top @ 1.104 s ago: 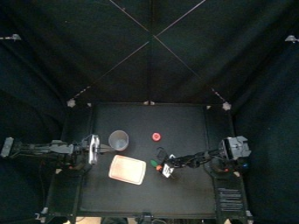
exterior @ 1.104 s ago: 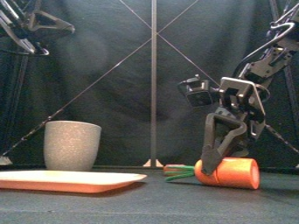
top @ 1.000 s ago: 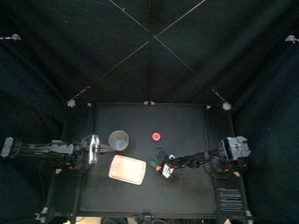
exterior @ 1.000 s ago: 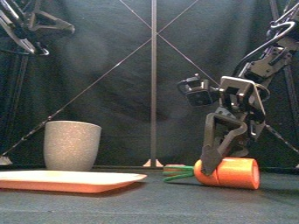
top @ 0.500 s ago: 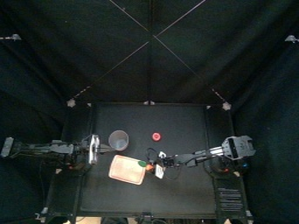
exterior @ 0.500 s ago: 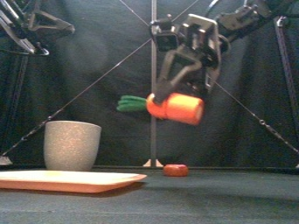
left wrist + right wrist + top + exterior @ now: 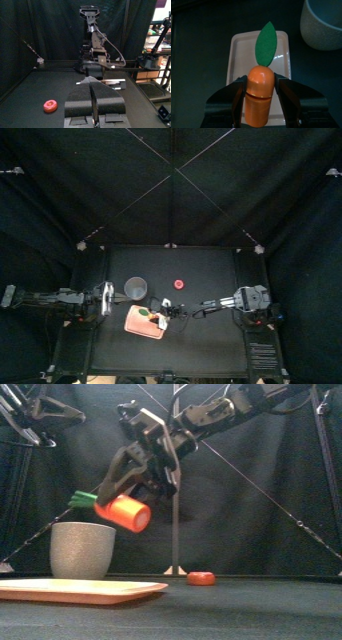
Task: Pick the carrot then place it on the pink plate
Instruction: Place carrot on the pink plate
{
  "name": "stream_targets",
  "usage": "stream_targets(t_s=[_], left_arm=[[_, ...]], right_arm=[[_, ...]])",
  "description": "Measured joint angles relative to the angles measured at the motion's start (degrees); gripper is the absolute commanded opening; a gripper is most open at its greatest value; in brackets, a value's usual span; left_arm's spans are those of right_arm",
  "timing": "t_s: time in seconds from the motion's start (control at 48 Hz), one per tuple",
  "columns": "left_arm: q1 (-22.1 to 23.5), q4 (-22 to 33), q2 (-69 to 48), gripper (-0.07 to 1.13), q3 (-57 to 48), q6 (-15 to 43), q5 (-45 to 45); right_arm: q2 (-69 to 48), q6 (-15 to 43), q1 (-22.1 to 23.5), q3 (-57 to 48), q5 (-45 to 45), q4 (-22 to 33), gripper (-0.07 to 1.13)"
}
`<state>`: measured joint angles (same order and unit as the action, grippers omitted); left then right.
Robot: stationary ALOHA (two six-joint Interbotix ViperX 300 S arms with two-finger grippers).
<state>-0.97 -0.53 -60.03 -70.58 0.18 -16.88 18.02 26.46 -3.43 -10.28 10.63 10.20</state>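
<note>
My right gripper point(image 7: 164, 312) is shut on the orange carrot point(image 7: 124, 512), which hangs in the air with its green leaves point(image 7: 83, 500) pointing left. In the right wrist view the carrot point(image 7: 259, 95) sits between the jaws, directly over the pink plate point(image 7: 258, 56). That plate point(image 7: 80, 590) lies flat at the front left of the table, well below the carrot. My left gripper point(image 7: 110, 298) rests at the table's left side, shut and empty.
A tall grey speckled cup point(image 7: 83, 550) stands just behind the plate, beyond the carrot's leaves. A small red toy point(image 7: 201, 578) lies near the table's middle, also seen in the left wrist view as the red toy point(image 7: 50, 105).
My right gripper lifted the carrot off the table at the right and carried it left, to above the pink plate. The left arm stayed still.
</note>
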Motion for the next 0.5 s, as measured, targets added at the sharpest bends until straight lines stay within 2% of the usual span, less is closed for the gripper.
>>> stream_targets(t_s=[0.292,0.396,0.5], left_arm=[[0.0,0.0,0.0,-0.04,0.0,0.0,0.1],[0.0,-0.1,0.0,-0.04,0.0,0.0,0.1],[0.0,0.0,0.0,-0.04,0.0,0.0,0.0]], right_arm=[[6.3,0.3,-0.2,3.5,-4.0,0.2,0.54],[7.7,0.4,-0.3,4.0,-5.4,0.2,0.61],[8.1,0.4,-0.3,4.1,-5.8,0.0,0.73]])
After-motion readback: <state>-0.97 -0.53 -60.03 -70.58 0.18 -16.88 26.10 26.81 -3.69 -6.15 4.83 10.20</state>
